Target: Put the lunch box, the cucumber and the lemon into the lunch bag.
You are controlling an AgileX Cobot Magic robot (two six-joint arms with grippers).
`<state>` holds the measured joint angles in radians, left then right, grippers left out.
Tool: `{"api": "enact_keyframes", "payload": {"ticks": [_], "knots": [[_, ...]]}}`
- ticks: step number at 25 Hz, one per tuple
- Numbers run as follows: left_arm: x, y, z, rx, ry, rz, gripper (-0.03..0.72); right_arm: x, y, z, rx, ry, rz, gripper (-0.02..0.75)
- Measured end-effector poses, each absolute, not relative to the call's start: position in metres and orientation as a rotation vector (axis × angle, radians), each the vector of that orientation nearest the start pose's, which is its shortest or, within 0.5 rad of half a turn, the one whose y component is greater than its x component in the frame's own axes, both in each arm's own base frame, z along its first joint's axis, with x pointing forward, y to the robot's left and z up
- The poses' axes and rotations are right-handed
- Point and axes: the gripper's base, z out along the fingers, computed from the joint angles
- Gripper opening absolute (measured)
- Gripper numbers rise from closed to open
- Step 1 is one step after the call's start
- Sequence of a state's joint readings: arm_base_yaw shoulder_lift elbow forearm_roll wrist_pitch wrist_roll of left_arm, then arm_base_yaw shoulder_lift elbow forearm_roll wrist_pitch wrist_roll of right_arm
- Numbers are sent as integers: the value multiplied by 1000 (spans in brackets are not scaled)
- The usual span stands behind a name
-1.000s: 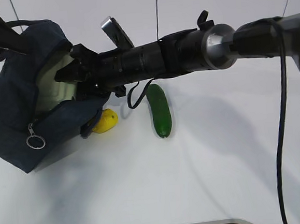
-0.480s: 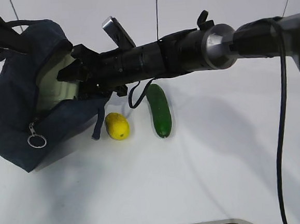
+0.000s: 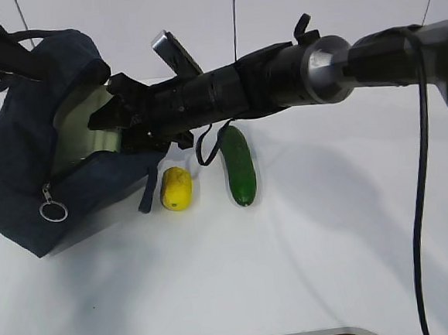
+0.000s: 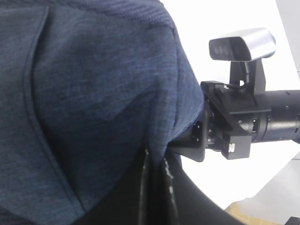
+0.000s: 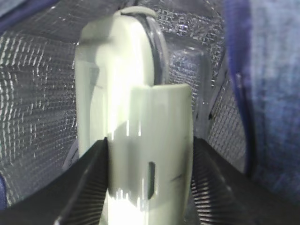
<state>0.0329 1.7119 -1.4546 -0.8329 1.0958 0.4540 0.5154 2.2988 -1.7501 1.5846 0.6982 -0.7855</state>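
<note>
I work on a white table (image 3: pixel 333 267). Behind the table stands a pale plain wall (image 3: pixel 351 2). Soft shadows lie on the table.

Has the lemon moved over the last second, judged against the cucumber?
Yes. The lemon has come out from under the lunch bag's edge and shifted right, toward the cucumber, which lies unmoved.
</note>
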Motion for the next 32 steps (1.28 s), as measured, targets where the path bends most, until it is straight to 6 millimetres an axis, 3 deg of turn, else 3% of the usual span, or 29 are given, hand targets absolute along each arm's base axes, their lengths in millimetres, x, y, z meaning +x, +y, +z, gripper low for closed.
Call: {"api": "enact_keyframes", "payload": {"ticks": [7,18,27,32], "knots": [[362,-48,316,175,2509,-934,-9,418,304,185,-174,2272,1478,421],[363,-48,314,174,2511,-933,-9,416,305,186,-147,2297,1515,497],[363,-48,314,176,2510,-933,-9,415,292,189,-307,2288,1605,497],[363,-47,313,187,2521,-910,-9,417,278,196,-394,2295,1541,497]]}}
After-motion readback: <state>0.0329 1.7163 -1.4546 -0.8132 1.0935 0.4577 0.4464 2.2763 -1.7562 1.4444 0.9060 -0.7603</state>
